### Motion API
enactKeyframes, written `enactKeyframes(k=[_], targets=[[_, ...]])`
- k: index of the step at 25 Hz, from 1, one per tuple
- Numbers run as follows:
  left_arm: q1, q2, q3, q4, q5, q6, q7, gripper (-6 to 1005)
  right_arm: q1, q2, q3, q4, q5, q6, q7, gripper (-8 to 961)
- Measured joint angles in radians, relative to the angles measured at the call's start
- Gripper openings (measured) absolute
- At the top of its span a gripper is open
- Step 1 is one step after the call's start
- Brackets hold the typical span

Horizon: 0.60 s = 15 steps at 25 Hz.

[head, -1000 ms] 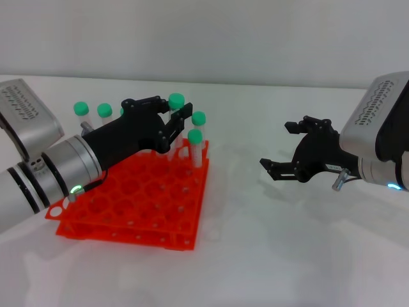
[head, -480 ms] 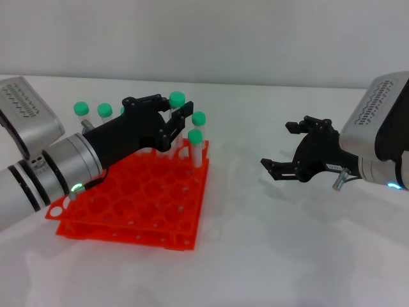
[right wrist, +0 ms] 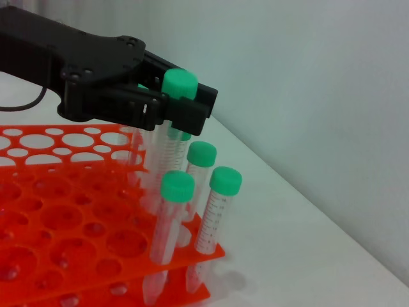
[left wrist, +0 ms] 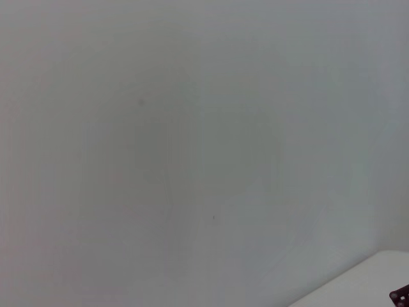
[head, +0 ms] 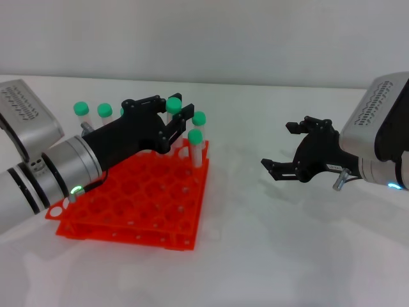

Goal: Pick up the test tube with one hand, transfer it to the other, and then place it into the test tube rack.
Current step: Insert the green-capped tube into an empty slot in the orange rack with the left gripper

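The left gripper (head: 171, 121) reaches across the left half of the head view, jaws closed, forearm slanting toward the lower-left corner. The right gripper (head: 295, 148) hovers at right, jaws spread.

The tube (head: 172, 114), clear with a green cap, is held upright just below its cap over the far right part of the rack (head: 137, 201), its lower end down among the holes. The orange-red two-tier rack is set flat on the tabletop (head: 275, 249), with other green-capped tubes stood along its far edge.
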Motion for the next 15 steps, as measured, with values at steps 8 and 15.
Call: enactKeyframes(k=[8, 15], targets=[[0.007, -0.002, 0.000, 0.003, 0.000, -0.012, -0.001, 280, 0.000, 0.000, 0.000, 0.000, 0.001, 0.000, 0.000, 870], [0.010, -0.001, 0.015, 0.004, 0.000, -0.014, -0.022, 279, -0.004, 0.000, -0.001, -0.001, 0.001, 0.000, 0.002, 870]])
